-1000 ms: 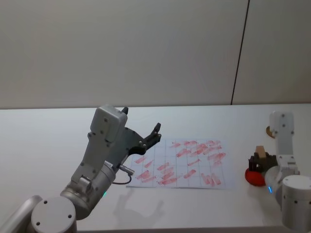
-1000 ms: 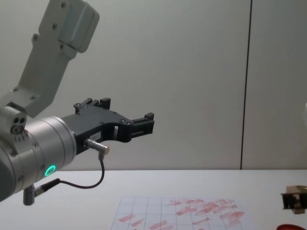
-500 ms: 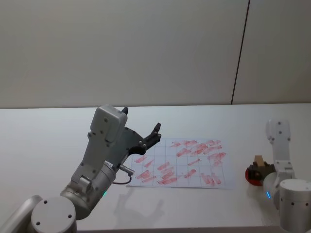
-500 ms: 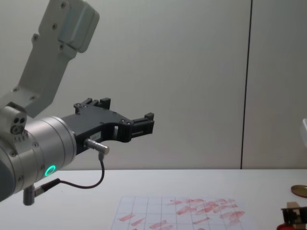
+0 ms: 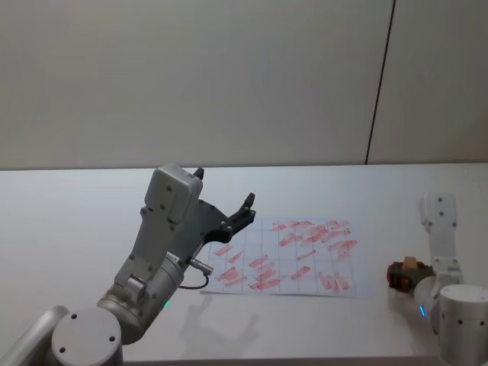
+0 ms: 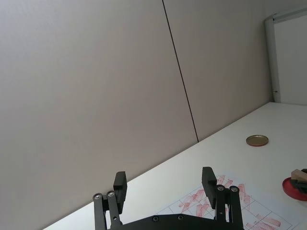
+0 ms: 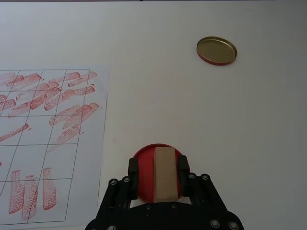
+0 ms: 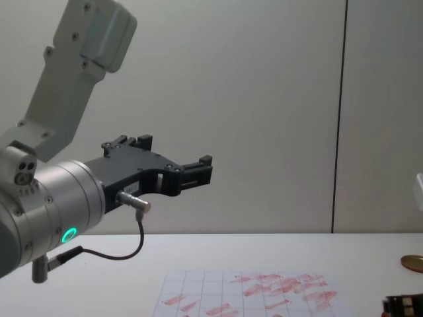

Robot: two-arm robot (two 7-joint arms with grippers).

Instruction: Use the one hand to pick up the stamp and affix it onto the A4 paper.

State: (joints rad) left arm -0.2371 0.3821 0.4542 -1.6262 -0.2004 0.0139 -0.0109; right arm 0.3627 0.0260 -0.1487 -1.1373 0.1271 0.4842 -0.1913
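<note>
Right wrist view: right end effector, black fingers opening at the two long sides of the stamp. Stamp: light tan wooden block, its long axis running along the fingers, away from the wrist toward the far edge of the tabletop. It sits directly over the red disc, a shallow round tray near the tabletop's right edge; whether the block's underside touches the red surface cannot be told, probably very close. Nothing else lies in the disc.

Gold disc: flat round lid with a red rim, lying alone farther toward the back edge, well apart from the red disc.

A4 paper: white gridded sheet with many red oblong prints, flat on the tabletop, just beside the red disc on its left side, not touching it.

Head view: stamp and right end effector low at the tabletop's right side, beside the paper's near right corner.

Left end effector: black, on a silver wrist with a green ring light, held raised in the air above the tabletop to the left of the paper, fingers spread wide, holding nothing.
</note>
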